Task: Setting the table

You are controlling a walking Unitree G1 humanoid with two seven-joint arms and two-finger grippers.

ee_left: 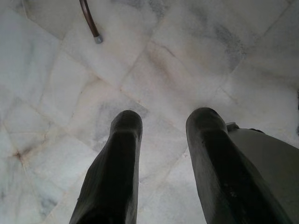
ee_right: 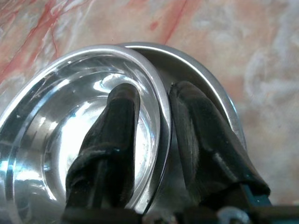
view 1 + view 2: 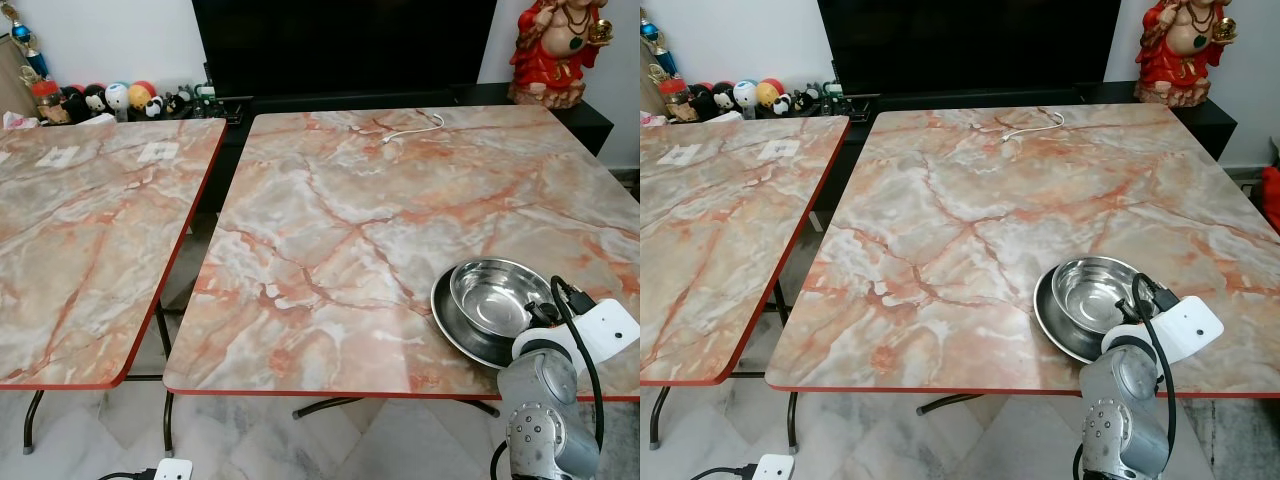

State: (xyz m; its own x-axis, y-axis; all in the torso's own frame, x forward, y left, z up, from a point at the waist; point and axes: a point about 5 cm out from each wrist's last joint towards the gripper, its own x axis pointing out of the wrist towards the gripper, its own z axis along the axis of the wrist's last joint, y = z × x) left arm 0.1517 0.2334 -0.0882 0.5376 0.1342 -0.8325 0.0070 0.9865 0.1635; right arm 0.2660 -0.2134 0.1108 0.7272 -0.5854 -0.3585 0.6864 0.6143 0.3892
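A steel bowl (image 3: 495,295) sits inside a shallow steel plate (image 3: 455,330) near the front right edge of the marble-patterned table (image 3: 330,230). My right gripper (image 2: 154,91) straddles the near rim of the bowl (image 2: 70,121). One finger (image 2: 119,121) reaches inside the bowl, the other finger (image 2: 196,126) stays outside over the plate (image 2: 205,70). The two fingers are open around the rim. My right wrist (image 3: 545,385) rises from below the table edge. Down at my side, my left gripper (image 1: 163,121) hangs open over the pale marble floor.
A second marble table (image 3: 80,220) stands to the left across a narrow gap. A white cable (image 3: 415,130) lies at the far edge. Behind are a dark TV screen (image 3: 340,40), a red statue (image 3: 555,50) and small figurines (image 3: 110,98).
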